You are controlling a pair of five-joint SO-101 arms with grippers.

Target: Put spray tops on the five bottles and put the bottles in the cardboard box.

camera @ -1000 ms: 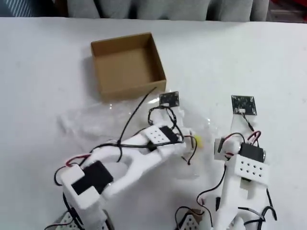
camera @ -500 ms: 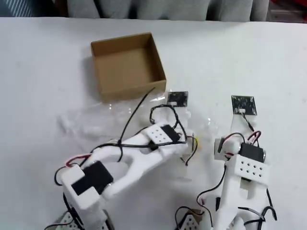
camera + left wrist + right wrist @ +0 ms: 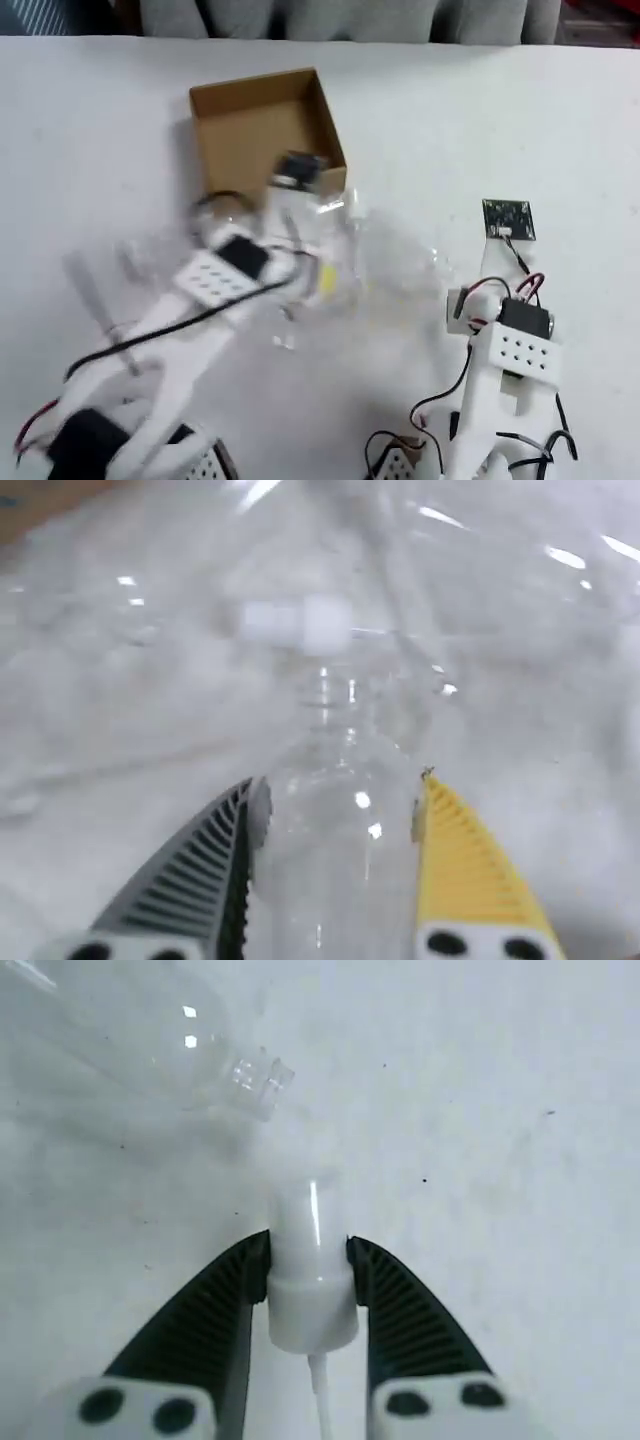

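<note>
Swung away from the right arm, the left arm [image 3: 180,330] now reaches over the desk [image 3: 520,120] to the box's [image 3: 255,82] near side. The left tool [image 3: 340,788] grips a clear bottle [image 3: 335,870] there. The right tool [image 3: 310,1250] clamps a spray top [image 3: 312,1300] near a second bottle [image 3: 150,1050] lying flat.

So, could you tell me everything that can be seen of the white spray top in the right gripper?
The spray top is white and looks like plastic: a narrow round head, a wider collar behind it, and a thin tube running back from the collar. The right gripper is shut on it, with a dark ribbed finger against each side. Its head points toward the open neck of a clear bottle lying on the white table, without touching it.
</note>
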